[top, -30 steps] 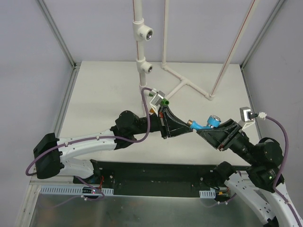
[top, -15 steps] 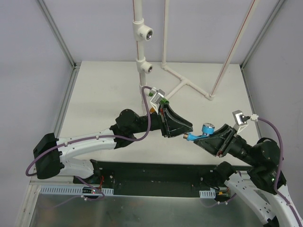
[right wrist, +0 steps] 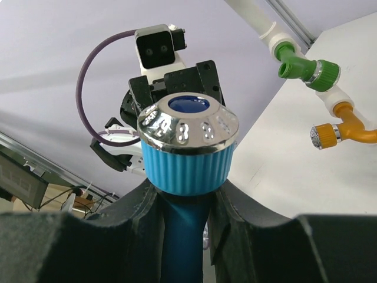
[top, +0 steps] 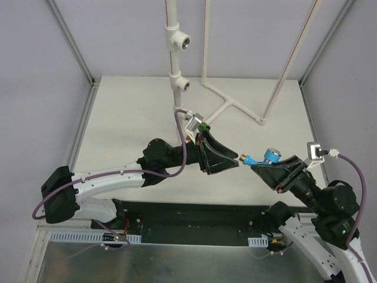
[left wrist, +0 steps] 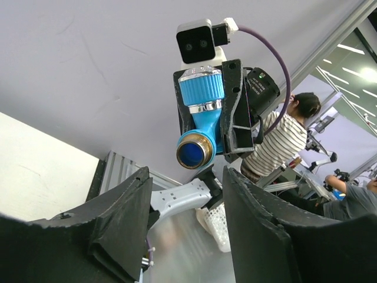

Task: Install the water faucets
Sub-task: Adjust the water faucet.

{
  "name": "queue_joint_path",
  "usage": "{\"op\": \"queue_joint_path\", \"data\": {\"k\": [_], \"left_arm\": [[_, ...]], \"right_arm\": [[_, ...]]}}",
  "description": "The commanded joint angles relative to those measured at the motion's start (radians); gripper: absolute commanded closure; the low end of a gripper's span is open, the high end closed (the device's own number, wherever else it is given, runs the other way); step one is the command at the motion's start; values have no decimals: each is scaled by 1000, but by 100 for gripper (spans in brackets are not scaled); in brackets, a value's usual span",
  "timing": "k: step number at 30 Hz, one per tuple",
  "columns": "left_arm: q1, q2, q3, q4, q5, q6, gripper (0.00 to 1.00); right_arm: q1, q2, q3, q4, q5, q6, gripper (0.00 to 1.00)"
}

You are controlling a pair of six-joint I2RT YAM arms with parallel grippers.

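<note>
From above, the left wrist camera [top: 193, 122] hides most of the green faucet [top: 204, 126]; the orange faucet [right wrist: 347, 131] runs off the right wrist view.

White arms [top: 112, 177], black joints [top: 162, 154], purple cables [top: 182, 132]; left hand [top: 234, 160], right hand [top: 253, 166] black.

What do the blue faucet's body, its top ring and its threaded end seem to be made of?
The blue faucet body looks like plastic: even colour, soft sheen, ribbed knob. Its top ring looks chromed, metal or plated plastic: mirror-bright. The threaded end seems brass: yellowish, shiny.
</note>
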Motion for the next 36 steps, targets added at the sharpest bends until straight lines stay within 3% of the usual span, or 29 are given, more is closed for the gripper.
{"op": "queue_joint_path", "data": {"k": [1, 8, 13, 20, 26, 36], "left_arm": [[-1, -15, 24, 75, 20, -10, 50], [-1, 10, 53, 83, 48, -20, 61], [-2, 17, 59, 96, 56, -29, 64], [-1, 19, 73, 96, 59, -26, 84], [-1, 25, 82, 100, 57, -22, 94], [-1, 28, 110, 80, 56, -8, 97]], "right_arm": [[1, 21, 14, 97, 8, 22, 100], [1, 43, 9, 93, -33, 28, 100], [1, 46, 3, 90, -44, 34, 100], [1, 57, 0, 90, -78, 42, 100], [-1, 64, -9, 78, -119, 51, 100], [1, 94, -26, 28, -250, 56, 100]]}}
